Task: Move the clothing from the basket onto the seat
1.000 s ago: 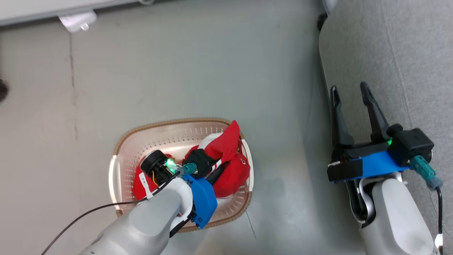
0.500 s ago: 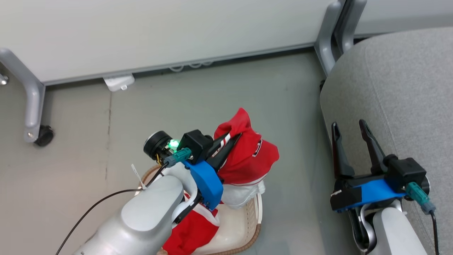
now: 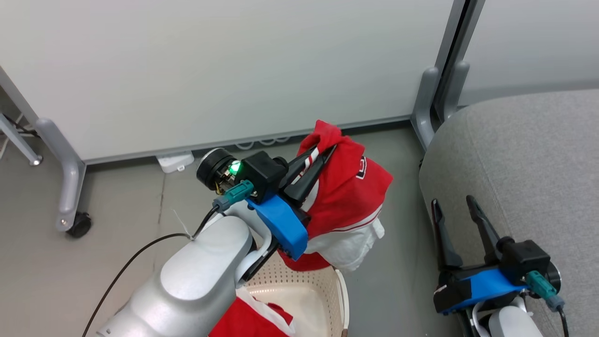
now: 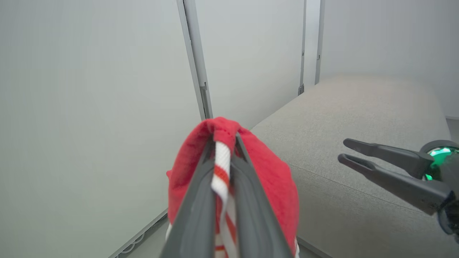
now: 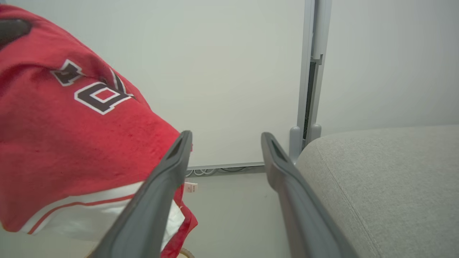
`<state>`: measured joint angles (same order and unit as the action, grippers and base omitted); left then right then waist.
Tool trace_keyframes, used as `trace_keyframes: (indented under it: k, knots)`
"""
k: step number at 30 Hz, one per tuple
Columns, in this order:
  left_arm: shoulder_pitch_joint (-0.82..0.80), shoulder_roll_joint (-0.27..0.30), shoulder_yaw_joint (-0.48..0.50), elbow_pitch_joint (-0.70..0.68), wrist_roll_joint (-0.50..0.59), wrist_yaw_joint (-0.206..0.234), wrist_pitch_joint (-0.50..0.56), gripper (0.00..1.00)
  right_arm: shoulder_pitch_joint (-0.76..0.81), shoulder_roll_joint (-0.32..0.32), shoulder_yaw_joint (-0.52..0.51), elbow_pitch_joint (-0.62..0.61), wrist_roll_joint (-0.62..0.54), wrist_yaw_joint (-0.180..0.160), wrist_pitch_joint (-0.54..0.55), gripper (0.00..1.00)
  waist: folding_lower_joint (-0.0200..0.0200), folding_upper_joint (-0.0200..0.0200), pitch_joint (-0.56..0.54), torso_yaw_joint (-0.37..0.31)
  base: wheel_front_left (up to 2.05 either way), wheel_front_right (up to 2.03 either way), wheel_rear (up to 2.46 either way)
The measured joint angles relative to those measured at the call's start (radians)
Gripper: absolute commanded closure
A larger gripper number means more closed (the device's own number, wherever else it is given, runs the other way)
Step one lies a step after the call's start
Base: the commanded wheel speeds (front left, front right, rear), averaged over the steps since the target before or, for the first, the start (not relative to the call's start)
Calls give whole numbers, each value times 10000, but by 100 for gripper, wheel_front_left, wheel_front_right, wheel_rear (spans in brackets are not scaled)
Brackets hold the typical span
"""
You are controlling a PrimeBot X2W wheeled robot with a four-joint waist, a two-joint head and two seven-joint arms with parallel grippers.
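Note:
My left gripper (image 3: 320, 152) is shut on a red garment (image 3: 348, 196) with white panels and a dark-and-white logo, holding it in the air above the basket (image 3: 309, 295). The left wrist view has both fingers pinching a red-and-white striped fold (image 4: 222, 168), the cloth bulging around them. Another red garment (image 3: 250, 320) lies in the cream basket at the bottom edge. The grey seat (image 3: 524, 159) fills the right side. My right gripper (image 3: 453, 202) stands open over the seat's near edge with nothing between its fingers; its wrist view shows the hanging garment (image 5: 71, 143) to its left.
Pale grey partition panels (image 3: 210, 65) stand behind, on metal legs (image 3: 70, 187) with a black castor (image 3: 80, 224). A post (image 3: 442, 79) joins two panels beside the seat. Grey floor (image 3: 70, 281) stretches left of the basket.
My left gripper has lifted the red garment out of the basket and up toward the seat. The head camera has tilted up, so the basket has slid to the bottom edge.

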<state>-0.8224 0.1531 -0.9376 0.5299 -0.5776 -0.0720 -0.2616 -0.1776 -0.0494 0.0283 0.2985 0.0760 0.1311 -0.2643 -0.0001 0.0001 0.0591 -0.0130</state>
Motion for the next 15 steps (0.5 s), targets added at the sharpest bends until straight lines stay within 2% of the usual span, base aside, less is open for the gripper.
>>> trace_keyframes:
  k: [15]
  knots:
    - [64,0,-27,-470,-10,138,40,100,260,0,577,-213,-345,-2,0,0,1,0,-598,-59,0,0,0]
